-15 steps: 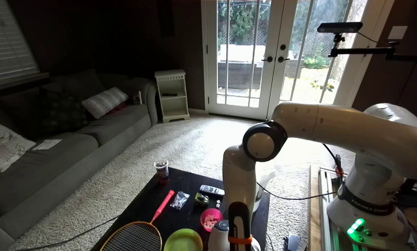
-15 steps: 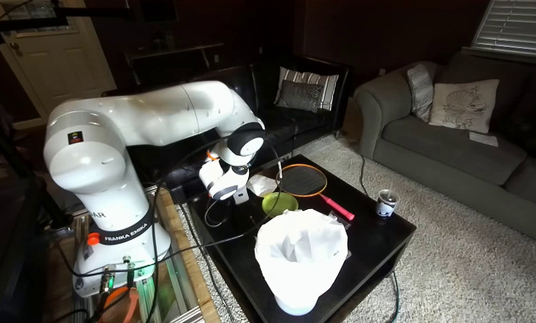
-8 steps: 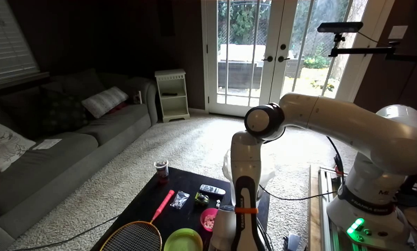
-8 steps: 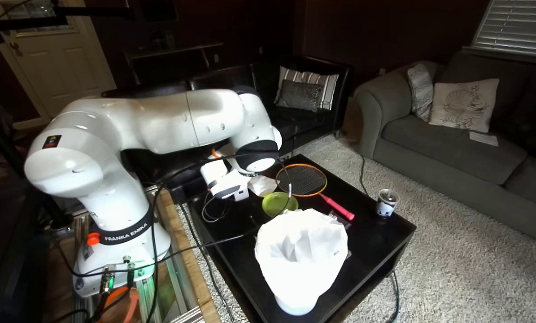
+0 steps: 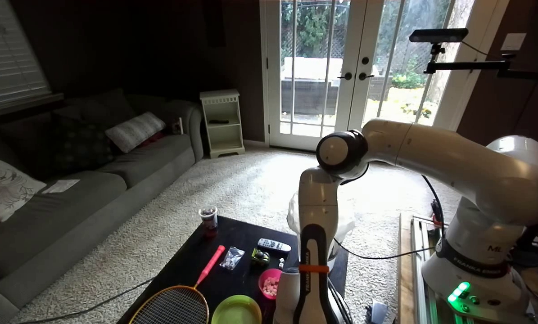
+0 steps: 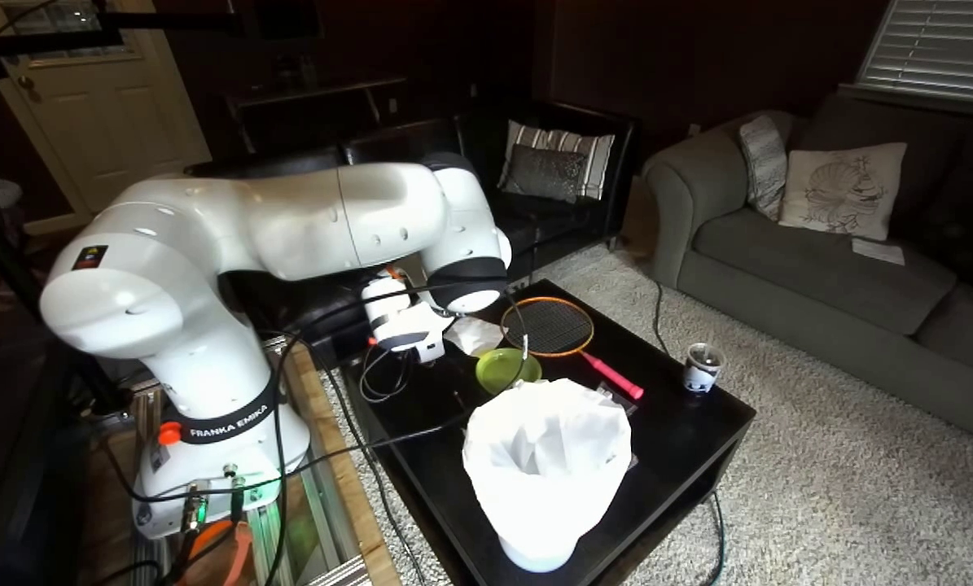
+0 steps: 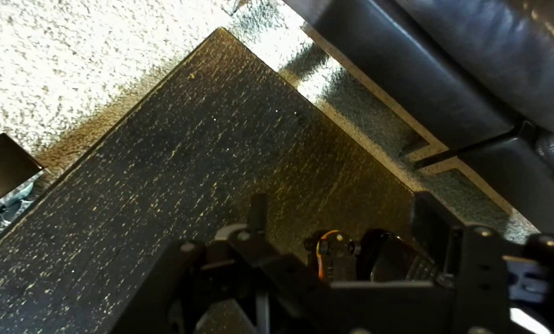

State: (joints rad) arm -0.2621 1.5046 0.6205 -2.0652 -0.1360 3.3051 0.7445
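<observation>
Orange-edged object [image 7: 336, 255] under down-turned claw [image 7: 343, 211]

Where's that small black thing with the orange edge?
In the wrist view, the small black thing shows low, right of centre, between the sides of the open gripper, seen against the dark table, a glossy dark shape just right of it.

So I'm remoted into somebody's living room, pretty clearly a home. On my feeds there's a grey fabric sofa [image 5: 88, 195] with a square cream patterned cushion [image 6: 844, 194], a black leather couch [image 7: 453, 97], a low black rectangular coffee table [image 6: 669, 439] on speckled off-white carpet [image 5: 205, 189], a small white open-shelved cabinet [image 5: 226, 132], and white-framed glass double doors [image 5: 352, 105] looking out on a bright, leafy yard [image 5: 406, 82].
</observation>
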